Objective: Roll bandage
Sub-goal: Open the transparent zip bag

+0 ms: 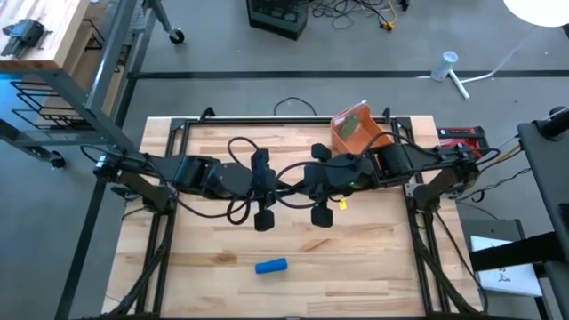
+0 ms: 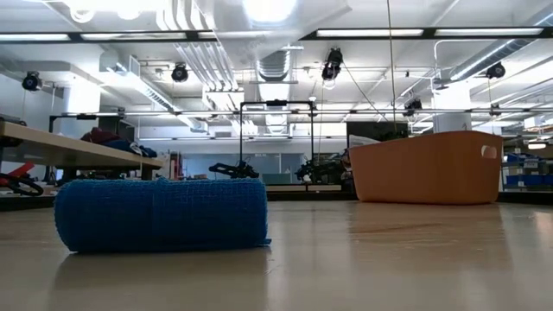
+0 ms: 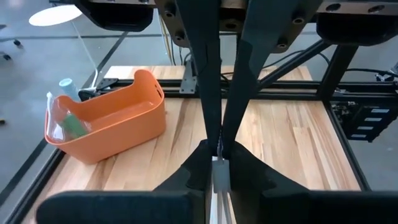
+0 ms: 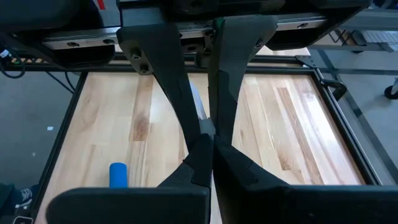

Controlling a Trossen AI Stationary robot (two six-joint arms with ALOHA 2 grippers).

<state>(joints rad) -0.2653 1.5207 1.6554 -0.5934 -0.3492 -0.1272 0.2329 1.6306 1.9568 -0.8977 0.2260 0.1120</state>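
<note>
The left tool [image 1: 263, 220] and right tool [image 1: 321, 216] hang side by side over the middle of the worktop [image 1: 373, 267], both pinched closed and the left holding a thin, clear piece of plastic. The blue bandage [image 1: 272, 266] lies already rolled on bare wood, nearer the front edge than the tools, well apart from both. It looks light, soft and squashy; a gentle pinch across its middle should suit. The orange bin [image 1: 356, 130] sits far behind, leaving open room all round the roll.
</note>
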